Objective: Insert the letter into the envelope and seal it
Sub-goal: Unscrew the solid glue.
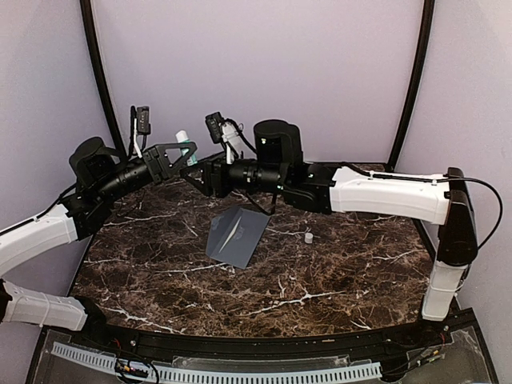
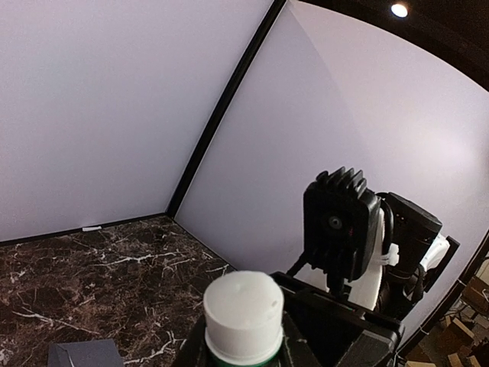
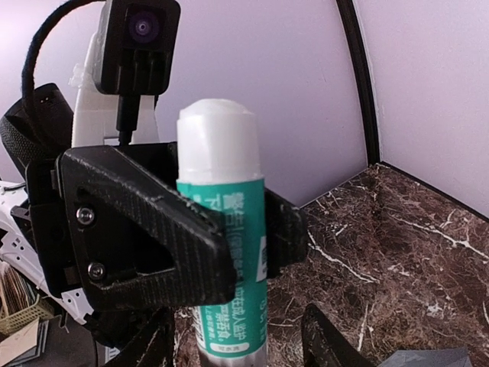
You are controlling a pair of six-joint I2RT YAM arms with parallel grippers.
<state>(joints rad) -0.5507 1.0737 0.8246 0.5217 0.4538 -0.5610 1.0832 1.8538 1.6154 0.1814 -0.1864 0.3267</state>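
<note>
The slate-grey envelope (image 1: 238, 237) lies flat near the middle of the marble table (image 1: 336, 280). Corners of the envelope (image 2: 84, 353) (image 3: 428, 358) show in both wrist views. The letter is not in view. Raised at the back left, my left gripper (image 1: 186, 154) (image 2: 244, 348) is shut on an upright teal glue stick (image 1: 185, 144) (image 3: 225, 229) with a white top (image 2: 243, 306). My right gripper (image 1: 192, 174) (image 3: 241, 352) faces it, open. Its fingers (image 3: 328, 340) stand on either side of the stick's lower end, with gaps on both sides.
A small white cylinder (image 1: 308, 237) stands on the table right of the envelope. Lilac walls with black corner posts (image 1: 412, 80) close in the back and sides. Both arms cross above the table's far half.
</note>
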